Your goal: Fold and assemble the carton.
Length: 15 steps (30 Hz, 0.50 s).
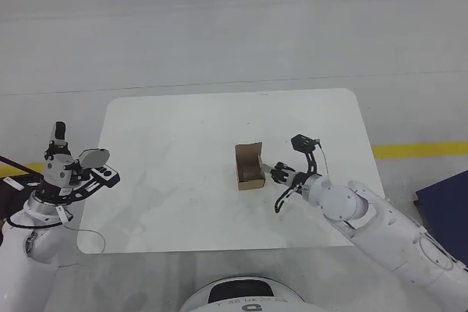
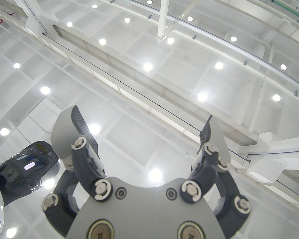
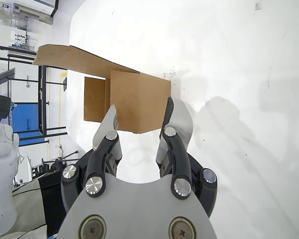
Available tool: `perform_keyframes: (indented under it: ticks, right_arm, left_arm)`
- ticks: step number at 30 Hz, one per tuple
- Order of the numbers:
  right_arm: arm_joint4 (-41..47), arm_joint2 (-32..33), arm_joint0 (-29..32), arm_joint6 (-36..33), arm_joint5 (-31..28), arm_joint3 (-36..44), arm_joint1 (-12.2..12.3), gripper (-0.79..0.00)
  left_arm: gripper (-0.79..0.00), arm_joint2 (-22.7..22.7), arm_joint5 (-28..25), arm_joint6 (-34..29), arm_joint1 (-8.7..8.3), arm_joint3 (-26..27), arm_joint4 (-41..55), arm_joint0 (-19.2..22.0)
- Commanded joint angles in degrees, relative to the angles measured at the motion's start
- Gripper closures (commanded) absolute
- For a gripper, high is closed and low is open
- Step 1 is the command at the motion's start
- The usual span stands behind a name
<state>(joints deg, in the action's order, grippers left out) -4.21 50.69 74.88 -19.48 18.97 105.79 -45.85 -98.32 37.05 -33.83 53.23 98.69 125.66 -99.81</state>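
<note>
Our right gripper (image 3: 140, 115), jaws spread, sits just beside the open cardboard carton (image 1: 249, 168) mid-bench (image 1: 179, 140). We should grip its near wall squarely before folding the raised flap (image 3: 72, 59). Our left gripper (image 2: 142, 114) points upward, wide open.

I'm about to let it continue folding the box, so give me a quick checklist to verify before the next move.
1. Right pincer open: ok.
2. Right pincer lined up with box: ok, fingertips flank its near side.
3. Right pincer touching box: cannot tell.
4. Box fully folded: not ok, a flap stands open.
5. Left pincer ready to help: not ok, open, aimed at the ceiling by the table's left edge.
</note>
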Motion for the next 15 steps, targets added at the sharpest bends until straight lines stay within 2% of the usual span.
perform_keyframes:
  ticks: [1, 15]
  right_arm:
    - [-0.57, -0.51, -0.81, -0.67, 0.28, -0.35, -0.38, -0.391]
    - [-11.49, -8.24, -8.82, -9.58, 7.72, -2.39, -3.95, -0.317]
  left_arm:
    - [-0.785, 0.00, 0.00, 0.00, 0.00, 0.00, 0.00, 0.00]
    - [-0.785, 0.00, 0.00, 0.00, 0.00, 0.00, 0.00, 0.00]
